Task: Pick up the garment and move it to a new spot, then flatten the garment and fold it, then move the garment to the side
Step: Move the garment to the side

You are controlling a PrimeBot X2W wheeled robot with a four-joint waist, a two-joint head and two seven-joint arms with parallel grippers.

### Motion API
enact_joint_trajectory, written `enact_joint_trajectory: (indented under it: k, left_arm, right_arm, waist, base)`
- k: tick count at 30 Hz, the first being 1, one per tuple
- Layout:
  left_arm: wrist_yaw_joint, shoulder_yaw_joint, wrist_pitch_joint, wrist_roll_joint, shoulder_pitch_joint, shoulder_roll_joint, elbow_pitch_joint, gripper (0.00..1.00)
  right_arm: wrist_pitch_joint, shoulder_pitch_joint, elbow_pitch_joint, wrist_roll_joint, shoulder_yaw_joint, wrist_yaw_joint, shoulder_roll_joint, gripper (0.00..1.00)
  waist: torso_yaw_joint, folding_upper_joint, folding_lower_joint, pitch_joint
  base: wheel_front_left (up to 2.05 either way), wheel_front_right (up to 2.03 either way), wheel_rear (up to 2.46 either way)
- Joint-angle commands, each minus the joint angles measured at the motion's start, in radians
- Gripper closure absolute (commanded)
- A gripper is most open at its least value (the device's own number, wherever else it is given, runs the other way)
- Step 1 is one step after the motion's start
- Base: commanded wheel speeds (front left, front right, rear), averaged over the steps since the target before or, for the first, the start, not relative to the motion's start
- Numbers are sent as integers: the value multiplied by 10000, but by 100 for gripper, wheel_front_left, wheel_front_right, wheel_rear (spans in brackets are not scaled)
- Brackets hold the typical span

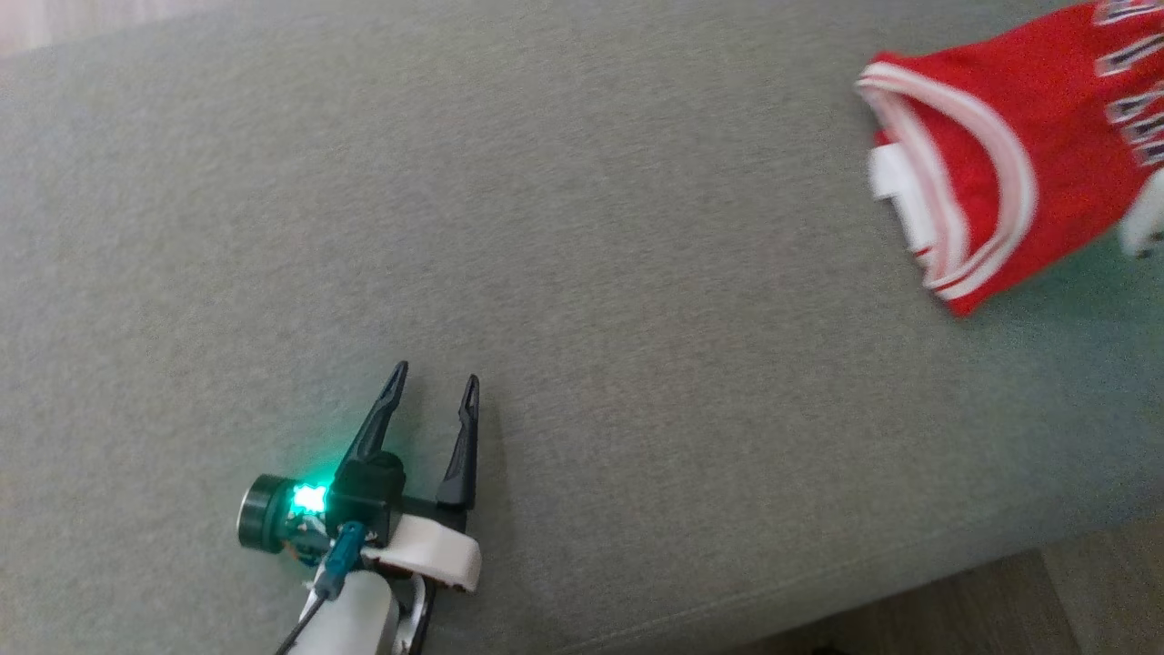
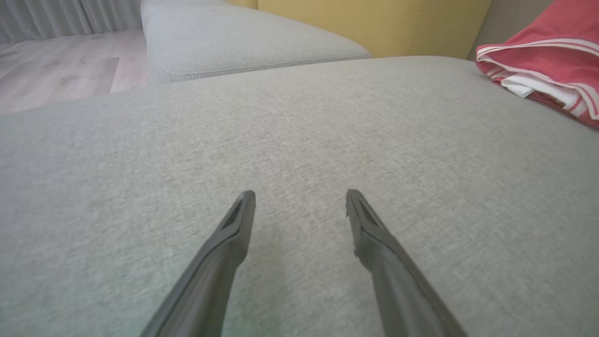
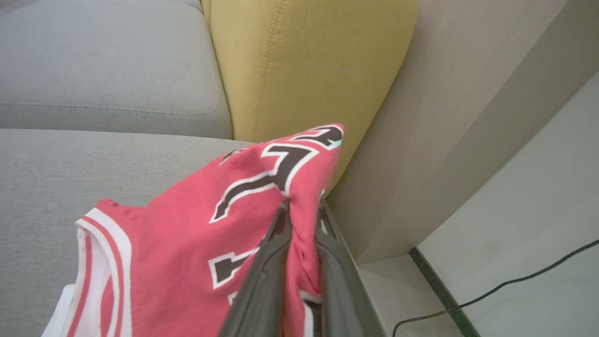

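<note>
The red jersey sits bunched at the far right of the grey sofa cushion, with a fold of it clamped tight in the right end effector. The left end effector hovers at the near left, its fingers spread apart and holding nothing.

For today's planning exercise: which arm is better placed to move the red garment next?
Right: the right gripper is shut on the garment; the left gripper hangs open over bare sofa cushion, away from it.
</note>
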Motion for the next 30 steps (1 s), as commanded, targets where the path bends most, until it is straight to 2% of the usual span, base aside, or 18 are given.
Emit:
enact_joint_trajectory:
  k: [1,3,4,5,7,9,12,14,17,20,26,30]
  left_arm:
    - [-8,259,-51,109,-293,22,-341,0]
    - [-18,247,-51,129,-344,22,-377,0]
    - [-20,232,-51,139,-380,22,-396,0]
    - [-9,227,-51,141,-415,22,-414,0]
    - [8,257,-51,127,-482,22,-413,0]
    - [39,309,-51,120,-522,22,-392,0]
    - [65,370,-51,106,-512,22,-355,0]
    - [136,454,-51,78,-458,22,-366,0]
    - [255,646,-51,-4,-361,22,-418,0]
    - [262,797,-51,93,-308,24,-385,0]
    - [342,1182,-51,70,-155,25,-366,0]
    - [335,1245,-51,7,122,24,-257,0]
  right_arm:
    - [11,-339,-62,-391,-197,-7,-491,100]
    - [83,-543,128,-924,-626,-7,-828,100]
    - [87,-619,171,-1230,-869,-7,-1003,60]
    - [53,-673,140,-1611,-1117,-7,-1185,0]
    - [16,-718,-5,-2397,-1686,-7,-1390,0]
    - [-144,-774,-262,-2809,-2438,-7,-1149,0]
    - [-441,-775,-753,-3154,-3038,-7,-251,0]
    - [-529,-709,-1136,-3113,-3063,-7,516,0]
    - [-548,-263,-2276,-2555,-2616,-7,1738,0]
    - [-551,649,-3122,-1753,-1775,-7,2439,0]
    - [-553,2619,-4137,-338,-671,-7,3040,0]
    - [-554,3869,-4381,330,-456,-7,3283,0]
  waist:
    - [404,0,-1,315]
    - [565,0,-1,436]
    - [635,0,-1,485]
    - [696,0,-1,530]
    - [779,0,-1,594]
    - [818,0,-1,612]
    - [841,0,-1,522]
    - [856,0,-1,396]
    - [930,0,-1,150]
    - [1124,0,-1,-159]
    - [1702,0,-1,-804]
    - [2193,0,-1,-1206]
  base:
    - [0,0,0]
    - [0,0,0]
    - [0,0,0]
    - [0,0,0]
    - [0,0,0]
    - [0,0,0]
    - [0,0,0]
    - [0,0,0]
    - [0,0,0]
    - [0,0,0]
    - [0,0,0]
    - [0,0,0]
